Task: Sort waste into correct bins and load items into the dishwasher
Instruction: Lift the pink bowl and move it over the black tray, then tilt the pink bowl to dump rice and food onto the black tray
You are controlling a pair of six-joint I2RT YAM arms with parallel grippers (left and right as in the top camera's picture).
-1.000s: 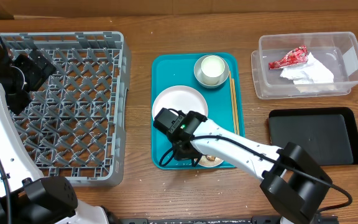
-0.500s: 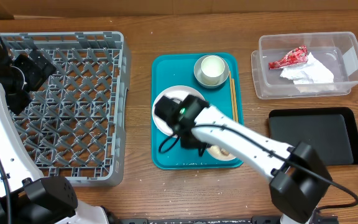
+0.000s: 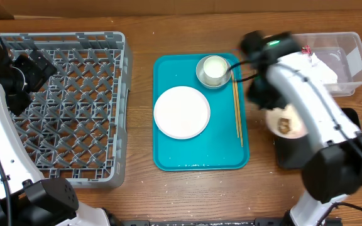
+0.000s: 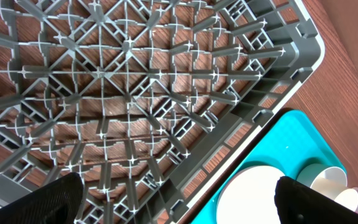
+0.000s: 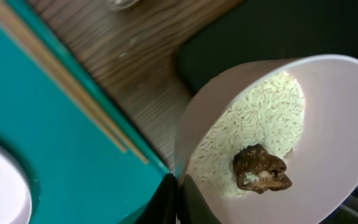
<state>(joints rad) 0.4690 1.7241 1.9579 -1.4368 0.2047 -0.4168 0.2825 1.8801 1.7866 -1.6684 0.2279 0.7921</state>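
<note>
right gripper [image 5: 178, 198] is clamped on the rim of the bowl [image 5: 328, 112], tilted over the black tray [image 5: 278, 31] edge, rice [image 5: 253, 118] and a scrap [image 5: 261, 168] pooled low. the bowl looks stiff, smooth, breakable; a rim pinch could slip. left gripper [image 4: 179, 202] hangs wide open, empty, over the rack [image 4: 135, 93]. the wood table [image 3: 168, 194] leaves room.

bowl [image 5: 337, 106]: pale, tilted, over black tray [image 5: 278, 31] edge | rice [image 5: 253, 137], brown scrap [image 5: 261, 169]: in bowl
</note>
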